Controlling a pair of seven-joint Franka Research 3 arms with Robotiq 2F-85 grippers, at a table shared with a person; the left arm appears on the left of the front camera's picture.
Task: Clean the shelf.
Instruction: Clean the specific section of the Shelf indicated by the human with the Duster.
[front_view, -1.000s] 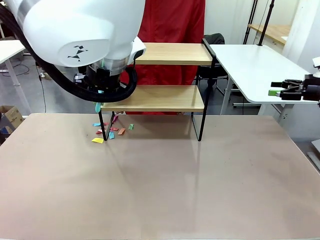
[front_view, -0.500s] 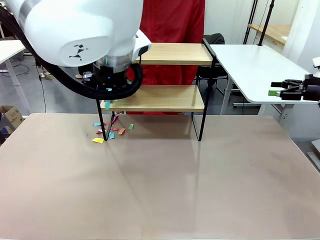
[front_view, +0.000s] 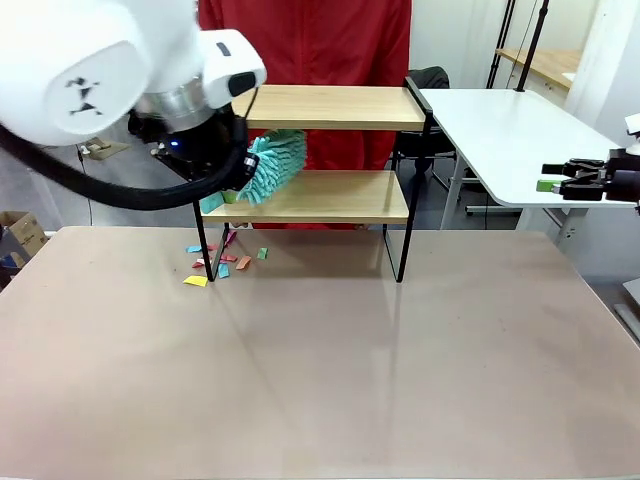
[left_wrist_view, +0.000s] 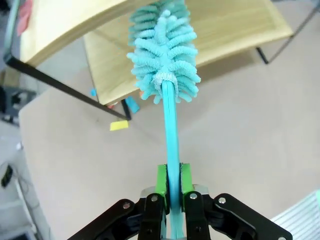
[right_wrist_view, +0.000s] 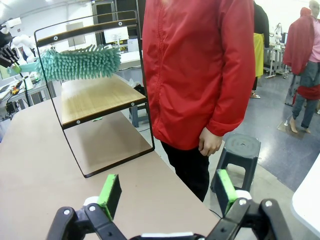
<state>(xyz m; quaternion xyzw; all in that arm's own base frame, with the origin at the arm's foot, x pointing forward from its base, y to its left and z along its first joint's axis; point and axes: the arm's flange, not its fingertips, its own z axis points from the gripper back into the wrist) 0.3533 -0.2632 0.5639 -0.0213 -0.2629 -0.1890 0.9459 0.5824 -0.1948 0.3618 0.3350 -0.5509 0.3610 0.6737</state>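
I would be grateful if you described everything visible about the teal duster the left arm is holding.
The duster has a fluffy teal head of soft, finger-like strands on a thin, straight teal handle. The left gripper is shut on the handle, green pads either side. The head is held between the shelf's two wooden boards, just above the lower board at its left end; contact with the board cannot be confirmed. In the right wrist view the head lies roughly level.
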